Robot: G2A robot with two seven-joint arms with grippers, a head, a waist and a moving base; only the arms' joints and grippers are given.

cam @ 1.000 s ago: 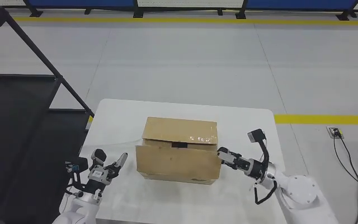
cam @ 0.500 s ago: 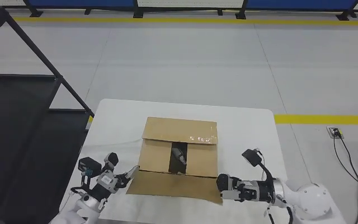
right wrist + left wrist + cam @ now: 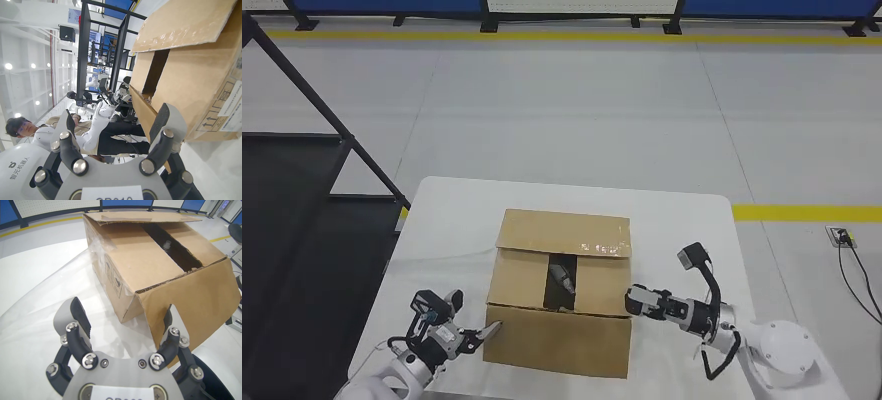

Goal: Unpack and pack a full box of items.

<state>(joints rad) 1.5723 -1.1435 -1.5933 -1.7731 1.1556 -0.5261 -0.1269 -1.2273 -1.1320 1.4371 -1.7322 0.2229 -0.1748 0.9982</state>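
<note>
- At the middle of the white table (image 3: 442, 230), a brown cardboard box (image 3: 597, 285) stands upright, its top partly opened
- On the side nearest the robot, the box's front flap (image 3: 557, 342) is folded outward and hangs down over the front wall
- On the far side, the rear flap (image 3: 564, 232) is slightly raised and leans inward, with clear tape along its edge
- Between these, the two inner flaps lie flat and leave a dark slot (image 3: 554, 285) between them
- Left gripper (image 3: 482, 333): at the front left corner of the box, low over the table. Its fingers are spread apart and grasp nothing. In the left wrist view the side edge of the front flap (image 3: 189, 306) lies between the fingers, and one fingertip (image 3: 170, 317) overlaps the cardboard; contact cannot be confirmed
- Right gripper (image 3: 634, 300): beside the right wall of the box near its front corner. Its fingers are likewise spread and grasp nothing, one pad (image 3: 160, 121) close against the front flap's end
- Inside the slot, a small grey capped item (image 3: 166, 245) shows
</note>
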